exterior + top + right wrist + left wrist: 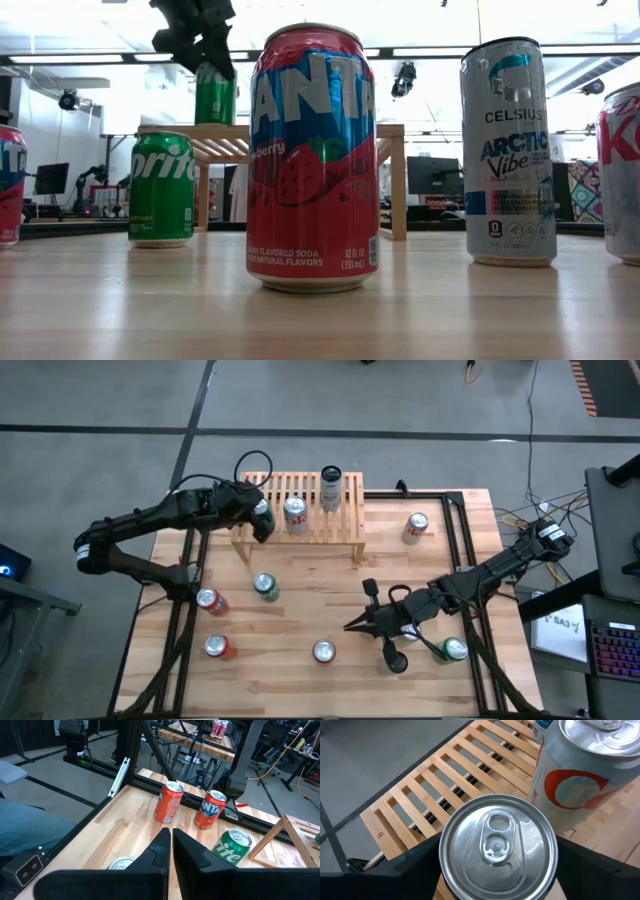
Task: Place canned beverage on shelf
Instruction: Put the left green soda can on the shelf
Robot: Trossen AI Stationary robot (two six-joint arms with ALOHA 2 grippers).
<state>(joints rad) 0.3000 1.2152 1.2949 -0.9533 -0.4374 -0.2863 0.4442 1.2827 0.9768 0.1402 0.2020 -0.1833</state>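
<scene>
The shelf (320,530) is a low light-wood slatted rack at the table's far middle. A red-and-silver can (296,513) and a tall slim can (330,488) stand on it. My left gripper (262,520) is over the shelf's left end, with a green can (215,98) between its fingers; the can's silver top (497,845) fills the left wrist view. My right gripper (350,625) hangs shut above the table's near right part, holding nothing. My left gripper has the green can between its two fingers, one finger (405,870) against each side of the upper wall (446,870). The fingers slant down from the table's left. The can is upright, and its base looks set down on the shelf's slats (225,128).
Loose cans stand about the table: a green one (265,587), red ones (210,600) (218,648) (323,651), a green one (452,650) by my right arm and one (413,527) right of the shelf. Dark frame rails (465,540) run along the table's sides.
</scene>
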